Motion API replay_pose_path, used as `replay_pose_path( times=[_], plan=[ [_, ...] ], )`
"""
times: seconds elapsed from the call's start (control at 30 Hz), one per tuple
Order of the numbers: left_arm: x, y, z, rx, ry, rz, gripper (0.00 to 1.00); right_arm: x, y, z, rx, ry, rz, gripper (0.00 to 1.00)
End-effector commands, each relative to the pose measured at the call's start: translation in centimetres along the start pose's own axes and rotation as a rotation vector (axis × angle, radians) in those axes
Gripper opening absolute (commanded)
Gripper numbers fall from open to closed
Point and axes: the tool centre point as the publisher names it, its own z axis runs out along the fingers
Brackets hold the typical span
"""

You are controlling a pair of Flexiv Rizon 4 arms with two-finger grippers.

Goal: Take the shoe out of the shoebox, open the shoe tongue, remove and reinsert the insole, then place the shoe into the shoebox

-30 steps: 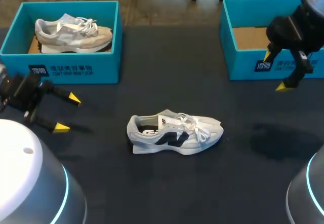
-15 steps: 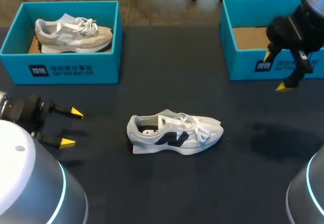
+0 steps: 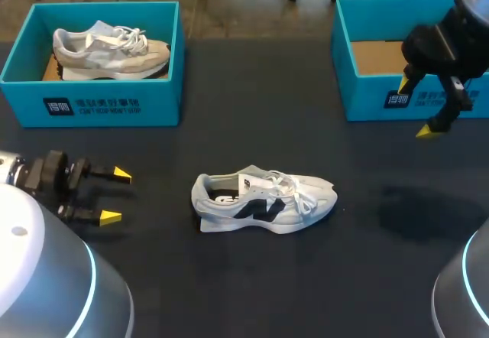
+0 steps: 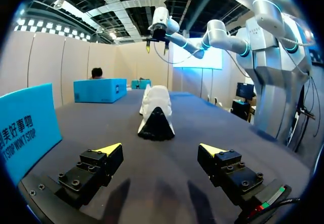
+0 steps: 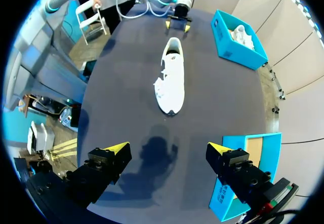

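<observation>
left gripper [image 3: 116, 196] is closing in on the shoe [image 3: 263, 203] heel, fingers apart, prepping the grab; right gripper [image 3: 415, 108] is idling beyond the toe, fingers apart.

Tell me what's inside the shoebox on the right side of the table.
Inside the right shoebox only its bare brown cardboard floor shows. The right arm covers the rest, so what lies there cannot be seen.
</observation>
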Motion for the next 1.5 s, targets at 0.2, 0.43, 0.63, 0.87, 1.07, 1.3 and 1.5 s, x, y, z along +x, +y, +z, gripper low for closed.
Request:
replay_pose_path(
  times=[0.2,0.43,0.63,0.87,1.07,1.3,1.5],
  plan=[
    [-0.2,0.3,-0.1,0.008,0.007,0.000,1.00,-0.1,0.1,0.1,0.002,0.002,0.000,1.00],
    [-0.2,0.3,-0.1,0.008,0.007,0.000,1.00,-0.1,0.1,0.1,0.002,0.002,0.000,1.00],
    [0.3,-1.7,1.0,-0.019,-0.039,0.028,1.00,-0.1,0.1,0.1,0.002,0.002,0.000,1.00],
    [0.4,-2.2,3.4,-0.060,-0.055,0.016,1.00,-0.1,0.1,0.1,0.002,0.002,0.000,1.00],
    [0.9,-3.1,5.0,-0.091,-0.070,0.043,1.00,-0.1,0.1,0.1,0.002,0.002,0.000,1.00],
    [1.1,-3.5,5.0,-0.065,-0.068,0.038,1.00,-0.1,0.1,0.1,0.002,0.002,0.000,1.00],
    [1.1,-3.5,5.0,-0.065,-0.068,0.038,1.00,-0.1,0.1,0.1,0.002,0.002,0.000,1.00]
  ],
)
